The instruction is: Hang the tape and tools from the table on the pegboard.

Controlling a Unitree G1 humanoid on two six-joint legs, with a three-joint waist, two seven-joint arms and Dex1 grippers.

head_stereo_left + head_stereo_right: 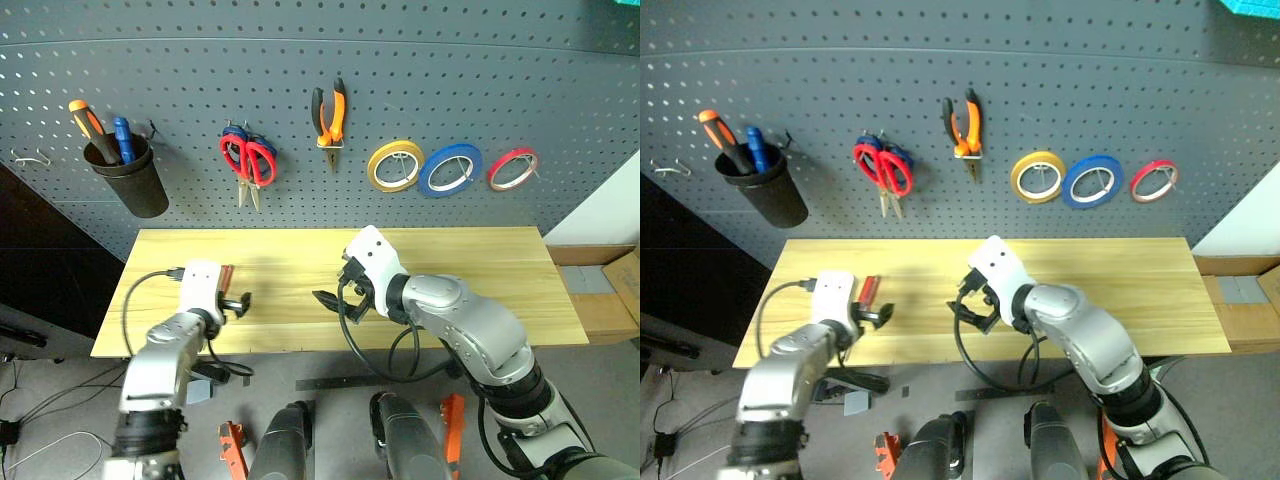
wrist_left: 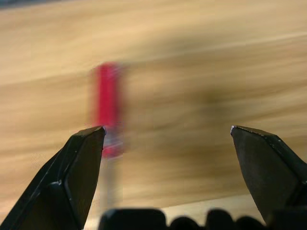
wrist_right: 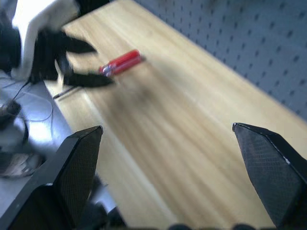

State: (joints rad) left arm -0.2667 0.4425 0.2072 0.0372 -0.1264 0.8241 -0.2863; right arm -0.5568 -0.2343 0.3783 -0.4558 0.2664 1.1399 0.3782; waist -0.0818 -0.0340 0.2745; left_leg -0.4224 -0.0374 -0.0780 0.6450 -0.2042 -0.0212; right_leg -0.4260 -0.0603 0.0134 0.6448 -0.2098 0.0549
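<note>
A slim red-handled screwdriver (image 1: 227,277) lies on the left part of the light wooden table (image 1: 480,270). My left gripper (image 1: 240,302) hangs open just beside and over it, and the handle (image 2: 107,108) sits by one fingertip, not between the fingers. My right gripper (image 1: 335,300) is open and empty over the table's middle front. On the dark grey pegboard (image 1: 500,80) hang the red-handled scissors (image 1: 255,160), the orange-and-black pliers (image 1: 330,115) and the blue tape ring (image 1: 451,168).
A yellow roll (image 1: 395,165) and a red roll (image 1: 513,168) hang either side of the blue tape. A black cup (image 1: 132,175) at the board's left holds an orange-and-black screwdriver. A bare hook (image 1: 35,157) is at the far left. Cardboard boxes (image 1: 610,290) stand beyond the table's right end.
</note>
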